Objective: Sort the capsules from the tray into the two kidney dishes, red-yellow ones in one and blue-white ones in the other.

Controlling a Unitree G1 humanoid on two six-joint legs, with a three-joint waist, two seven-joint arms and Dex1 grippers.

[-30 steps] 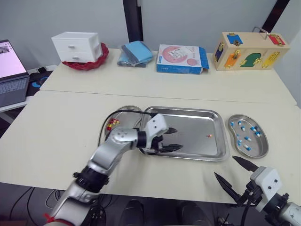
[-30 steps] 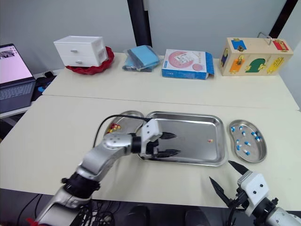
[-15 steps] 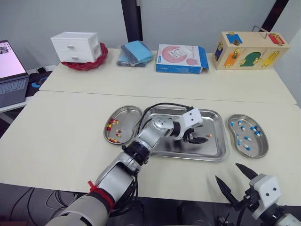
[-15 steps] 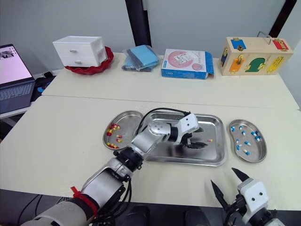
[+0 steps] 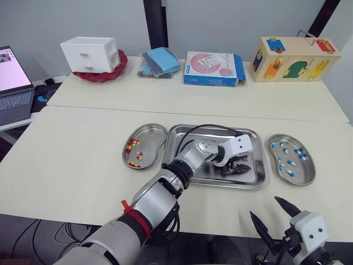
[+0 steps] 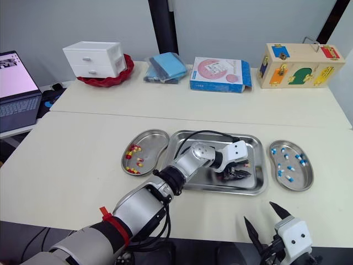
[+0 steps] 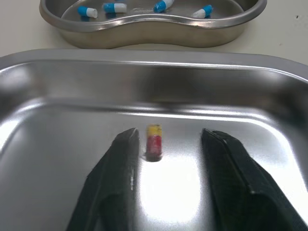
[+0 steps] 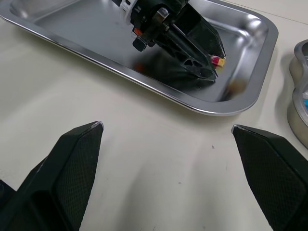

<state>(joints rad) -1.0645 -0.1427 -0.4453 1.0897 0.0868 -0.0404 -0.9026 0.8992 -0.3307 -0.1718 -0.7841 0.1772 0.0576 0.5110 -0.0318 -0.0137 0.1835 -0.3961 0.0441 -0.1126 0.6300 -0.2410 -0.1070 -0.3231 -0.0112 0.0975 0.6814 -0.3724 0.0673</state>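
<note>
A steel tray lies mid-table with one red-yellow capsule in its right part. My left gripper is low inside the tray and open, its fingers on either side of that capsule, which stands close to one finger. The left kidney dish holds several red-yellow capsules. The right kidney dish holds several blue-white ones. My right gripper hangs open and empty over the table's front edge, right of the tray.
Along the back of the table stand a white drawer box in a red bowl, a blue cloth, a pink-and-blue box and a wooden toy box. A laptop sits at the far left.
My left gripper has travelled from the tray's left end across to its right part and now straddles the capsule. My right gripper has dropped slightly toward the front edge.
</note>
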